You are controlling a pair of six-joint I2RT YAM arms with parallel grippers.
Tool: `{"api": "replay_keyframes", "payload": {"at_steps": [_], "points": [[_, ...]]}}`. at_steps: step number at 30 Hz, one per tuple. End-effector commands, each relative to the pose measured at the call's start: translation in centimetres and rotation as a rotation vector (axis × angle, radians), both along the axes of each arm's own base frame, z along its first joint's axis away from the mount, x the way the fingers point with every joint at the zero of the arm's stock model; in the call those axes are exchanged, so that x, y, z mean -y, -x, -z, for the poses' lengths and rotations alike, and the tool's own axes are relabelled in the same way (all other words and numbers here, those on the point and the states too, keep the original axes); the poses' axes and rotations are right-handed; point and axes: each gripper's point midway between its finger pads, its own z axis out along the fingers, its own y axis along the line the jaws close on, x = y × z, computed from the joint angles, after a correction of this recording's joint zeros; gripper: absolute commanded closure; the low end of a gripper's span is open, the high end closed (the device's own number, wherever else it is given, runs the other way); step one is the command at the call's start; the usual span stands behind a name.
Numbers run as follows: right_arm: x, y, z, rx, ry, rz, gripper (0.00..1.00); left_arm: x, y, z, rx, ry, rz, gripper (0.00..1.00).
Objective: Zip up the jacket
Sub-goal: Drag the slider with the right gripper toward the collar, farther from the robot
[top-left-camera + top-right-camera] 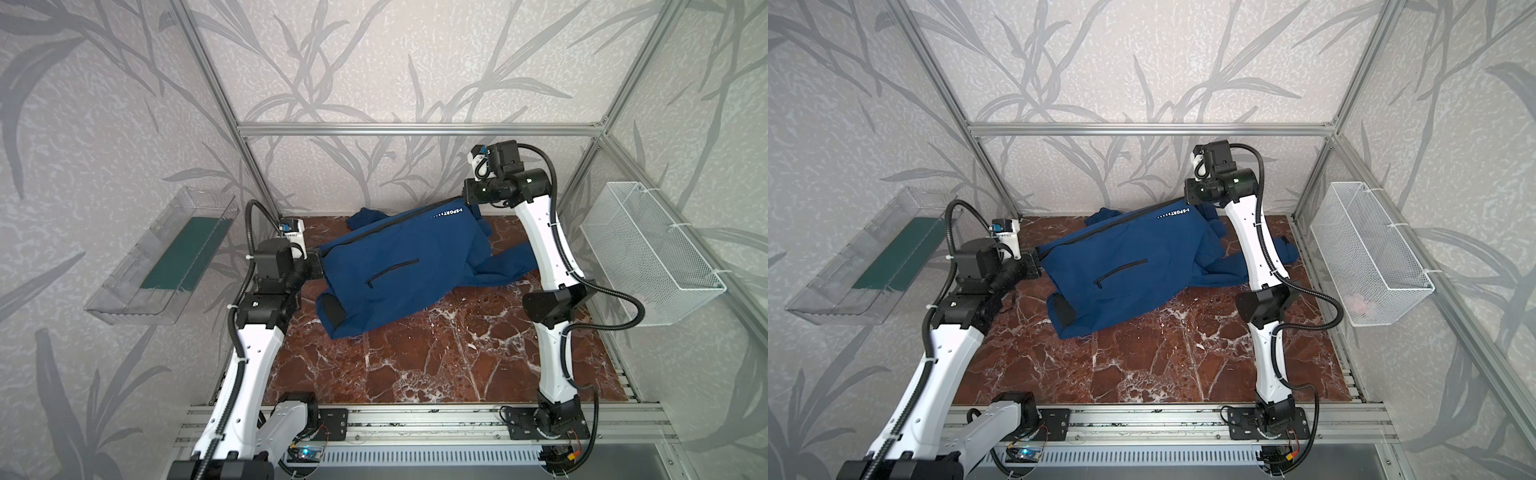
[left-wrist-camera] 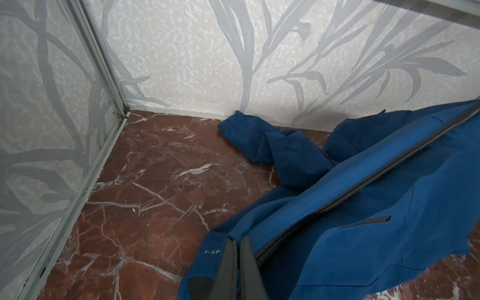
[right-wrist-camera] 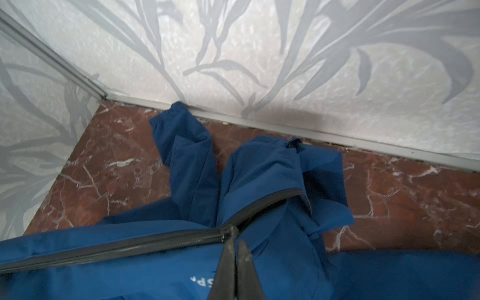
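1. The jacket (image 1: 399, 266) is lying spread across the red marble tabletop (image 1: 436, 365), toward the back wall, stretched between my two grippers; one sleeve is trailing toward the right arm's base, the other is bunching at the back wall (image 2: 259, 135).
2. My left gripper (image 2: 237, 246) is pinching the hem end of the jacket, just beside the bottom of the main zipper (image 2: 363, 179). The fingers are closed tight, blue fabric caught between them.
3. My right gripper (image 3: 236, 246) is sitting at the slider (image 3: 228, 232) near the collar. The fingers are pressed together at the slider's pull; I judge I am holding the pull, though the tab itself is hidden between the tips.
4. The teeth are looking meshed along the whole run from hem to slider. Beyond the slider, only a short stretch by the collar (image 3: 298, 192) is standing apart.
5. Judgement: I am in the closing pull, nearly finished.
6. Next move is calling for a short draw of the slider along the tape toward the collar while the left grip is keeping the hem taut.
7. Risk: loose collar fabric folding into the slider's path.
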Motion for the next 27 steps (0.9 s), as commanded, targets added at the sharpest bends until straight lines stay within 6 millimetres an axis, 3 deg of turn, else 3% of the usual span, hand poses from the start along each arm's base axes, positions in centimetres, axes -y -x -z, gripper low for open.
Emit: {"api": "replay_keyframes", "payload": {"at_steps": [1,6,9,12,18,20,21,25,27], "points": [[9.5,-2.1,-3.0,0.105,0.071,0.257,1.0,-4.2,-2.0,-2.7,0.059,-0.058,-0.117,1.0],[13.7,-2.3,-5.9,0.191,0.058,0.391,1.0,-7.1,-5.4,-5.9,0.109,-0.107,-0.16,1.0],[15.3,-1.6,-7.2,0.215,0.056,0.428,1.0,-9.5,-6.3,-7.8,0.138,-0.11,-0.197,1.0],[16.3,-0.7,-7.7,0.211,0.066,0.441,1.0,-10.2,-6.7,-9.2,0.169,-0.12,-0.192,1.0],[17.8,1.0,-8.0,0.188,0.069,0.461,1.0,-11.7,-6.2,-8.7,0.151,-0.116,-0.202,1.0],[16.4,1.7,-8.0,0.145,-0.063,0.382,1.0,-11.2,-5.9,-8.1,0.144,-0.102,-0.179,1.0],[14.7,2.2,-7.7,0.109,-0.125,0.313,1.0,-10.4,-5.7,-7.8,0.146,-0.075,-0.148,1.0],[4.7,5.5,-3.8,-0.072,-0.14,0.053,1.0,-5.7,-5.0,-4.9,0.126,-0.015,-0.026,1.0],[0.4,7.3,-0.2,-0.19,-0.12,-0.024,1.0,-3.4,-4.3,-3.1,0.091,-0.021,0.023,1.0]]}}
